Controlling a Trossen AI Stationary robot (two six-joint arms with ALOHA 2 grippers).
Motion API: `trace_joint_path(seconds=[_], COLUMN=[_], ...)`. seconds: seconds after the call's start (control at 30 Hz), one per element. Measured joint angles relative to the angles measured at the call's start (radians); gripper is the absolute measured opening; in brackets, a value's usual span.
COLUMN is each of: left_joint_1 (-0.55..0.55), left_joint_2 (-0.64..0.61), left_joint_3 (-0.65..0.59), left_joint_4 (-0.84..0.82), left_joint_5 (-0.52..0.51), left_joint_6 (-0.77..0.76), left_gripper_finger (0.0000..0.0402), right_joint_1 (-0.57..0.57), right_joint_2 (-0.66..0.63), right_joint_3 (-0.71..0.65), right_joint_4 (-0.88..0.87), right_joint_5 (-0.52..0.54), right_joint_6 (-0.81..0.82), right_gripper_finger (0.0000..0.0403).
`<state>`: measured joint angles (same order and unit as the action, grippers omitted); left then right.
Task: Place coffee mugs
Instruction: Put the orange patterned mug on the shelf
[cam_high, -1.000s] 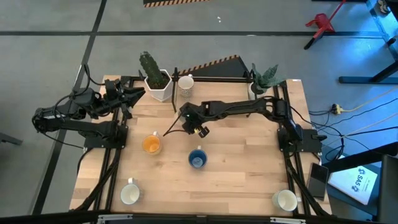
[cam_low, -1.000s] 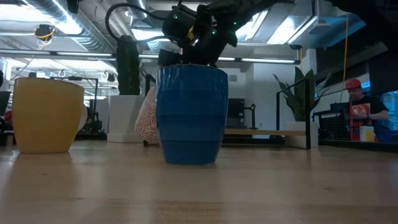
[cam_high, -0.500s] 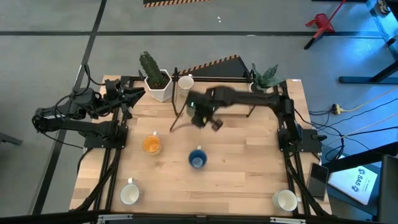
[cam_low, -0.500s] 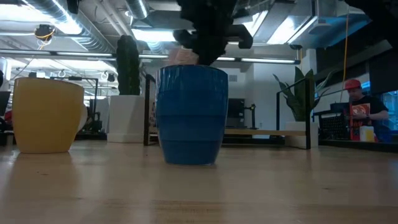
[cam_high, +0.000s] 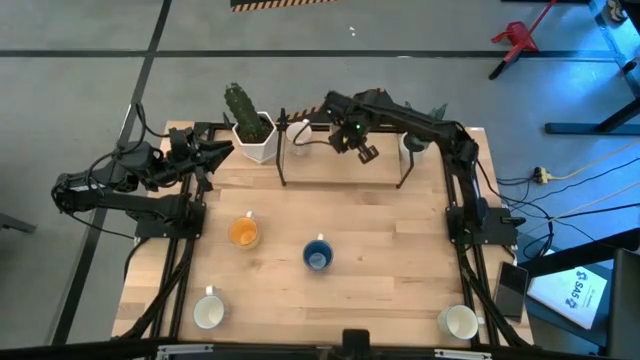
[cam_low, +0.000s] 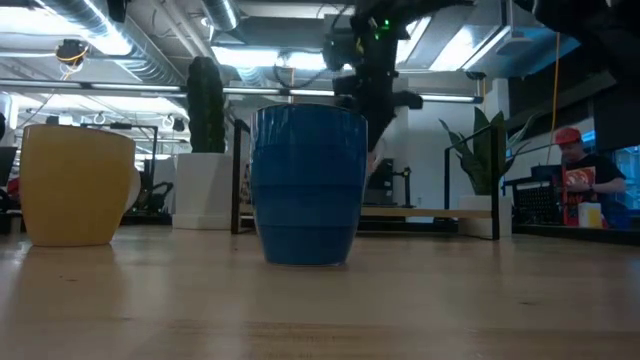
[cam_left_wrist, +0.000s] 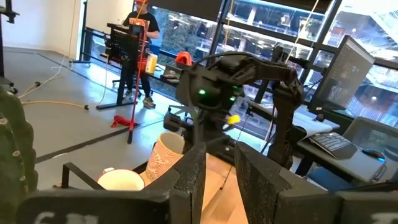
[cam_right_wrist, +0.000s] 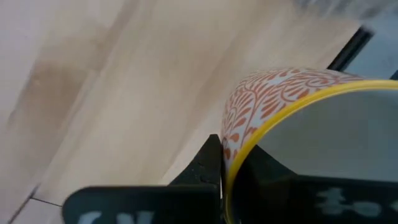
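Note:
My right gripper (cam_high: 352, 138) is raised above the low shelf (cam_high: 345, 168) at the table's far side, shut on a cream mug with an orange leaf pattern and yellow rim (cam_right_wrist: 280, 93). The left wrist view shows that mug (cam_left_wrist: 166, 157) tilted, next to a white mug (cam_high: 298, 133) standing on the shelf. An orange mug (cam_high: 243, 232) and a blue mug (cam_high: 318, 256) stand mid-table; white mugs sit near the near-left (cam_high: 209, 312) and near-right (cam_high: 460, 322) corners. My left gripper (cam_high: 222, 148) waits at the far left, its fingers a narrow gap apart. My right gripper pinches the patterned mug's wall at the rim (cam_right_wrist: 231, 163), one finger (cam_right_wrist: 208, 163) outside and the other inside the cup. The mug is lifted clear and tilted over the shelf.
A cactus in a white pot (cam_high: 250, 125) stands at the shelf's left end and a leafy plant (cam_high: 425, 125) at its right end. Bare wood lies between the mid-table mugs and the shelf. A person (cam_low: 580, 180) stands in the room beyond.
My right gripper has closed on the patterned mug behind the blue mug and carried it up and toward the far edge, ending over the shelf beside the white mug. The mug has gone from low behind the blue mug to high and tilted.

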<state>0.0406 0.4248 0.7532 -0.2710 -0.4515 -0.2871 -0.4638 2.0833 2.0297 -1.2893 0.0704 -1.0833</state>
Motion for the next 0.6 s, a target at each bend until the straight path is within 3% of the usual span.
trace_joint_path(seconds=[0.33,0.6], left_joint_1=[0.000,0.000], left_joint_2=[0.000,0.000], left_joint_3=[0.000,0.000], left_joint_4=[-0.009,-0.009], left_joint_5=[-0.004,-0.011], left_joint_6=[0.000,0.001], left_gripper_finger=[0.0080,0.0080], right_joint_1=[-0.012,-0.015], right_joint_2=[-0.001,-0.002], right_joint_3=[-0.151,-0.160], right_joint_4=[0.115,0.138], right_joint_5=[-0.043,-0.036], right_joint_6=[-0.052,-0.069], right_gripper_finger=[0.0003,0.0003])
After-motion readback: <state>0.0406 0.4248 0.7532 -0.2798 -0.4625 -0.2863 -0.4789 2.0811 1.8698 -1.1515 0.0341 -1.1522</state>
